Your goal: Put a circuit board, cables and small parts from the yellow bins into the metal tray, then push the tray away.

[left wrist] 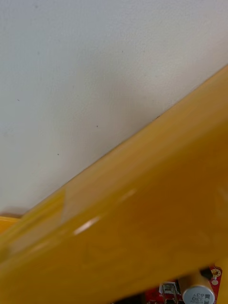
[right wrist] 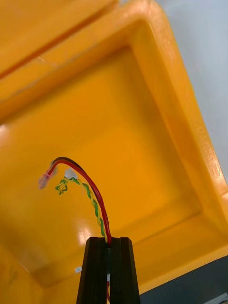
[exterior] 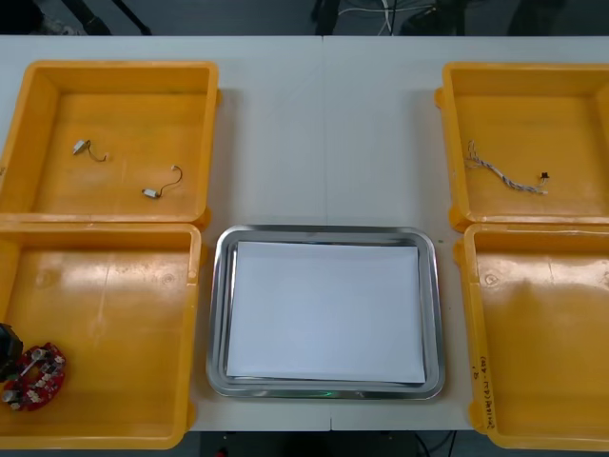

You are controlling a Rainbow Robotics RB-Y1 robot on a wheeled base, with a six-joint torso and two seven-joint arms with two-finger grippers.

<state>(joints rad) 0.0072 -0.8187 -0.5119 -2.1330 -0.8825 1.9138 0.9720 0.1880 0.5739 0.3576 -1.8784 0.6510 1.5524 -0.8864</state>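
Right gripper (right wrist: 109,240): fingers are closed together on a red and yellow cable (right wrist: 90,192), pinched at one end. The cable rises from between the fingertips and curves away from them, and its small plugs hang free. The gripper is held over the floor of a yellow bin (right wrist: 190,123). Nothing else is seen on that floor ahead of the fingers. The bin's rim and a strip of the table (right wrist: 204,38) are seen beyond it to one side.

Left gripper (exterior: 8,345): a black part of it is seen inside the near left bin (exterior: 105,314), at that bin's outer near corner. Its state cannot be told. The round red circuit board (exterior: 33,376) lies flat on the bin floor, right at the gripper; whether it is gripped cannot be told. In the left wrist view only a small part of the board is seen, at the bottom edge, below the bin wall.

Other items, placed from the left gripper: the metal tray (exterior: 217,314), white inside, stands well apart to its right, between the bins. Two small parts with thin wires lie beyond it in the far left bin (exterior: 124,95), apart from each other. A twisted blue and white cable (exterior: 504,173) lies in the far right bin (exterior: 533,95), across the table.
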